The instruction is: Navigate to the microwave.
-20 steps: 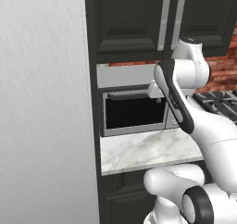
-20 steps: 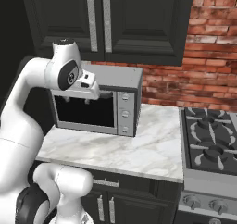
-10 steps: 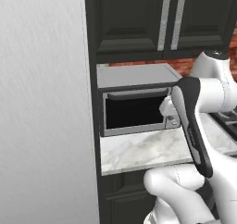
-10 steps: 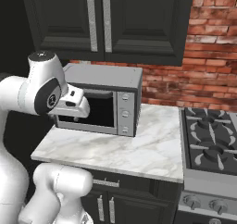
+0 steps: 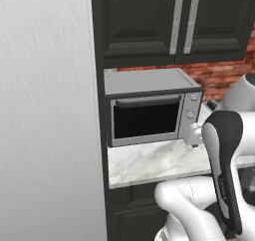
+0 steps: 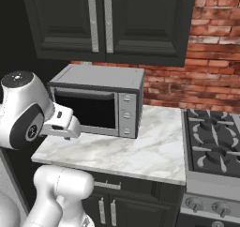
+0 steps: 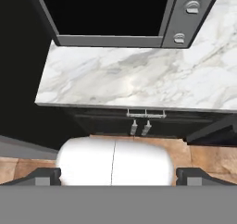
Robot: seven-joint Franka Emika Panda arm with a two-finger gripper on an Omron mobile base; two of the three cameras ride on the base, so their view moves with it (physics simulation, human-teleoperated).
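Note:
The black-fronted microwave with a keypad is out of view. On the marble counter [image 6: 140, 151] stands a silver-fronted oven with round knobs [image 6: 96, 102], grey on top with a dark window, also seen as the silver-fronted oven [image 5: 149, 115]. My gripper [image 7: 118, 177] hangs in front of the counter's edge, pointing down at the counter and floor. Its fingertips [image 7: 44, 174] stand far apart at the two sides, open with nothing between them. The hand [image 6: 63, 125] sits low in front of the oven's left half.
Dark upper cabinets [image 6: 108, 19] hang above the oven, against a red brick wall [image 6: 211, 76]. A gas stove [image 6: 213, 139] adjoins the counter on the right. A tall grey panel [image 5: 47, 110] fills the left side. Dark drawers [image 7: 146, 121] lie under the counter.
The arm has folded down: its upper joint dropped from in front of the cabinets to counter height, and the hand now sits lower. The scene has barely shifted.

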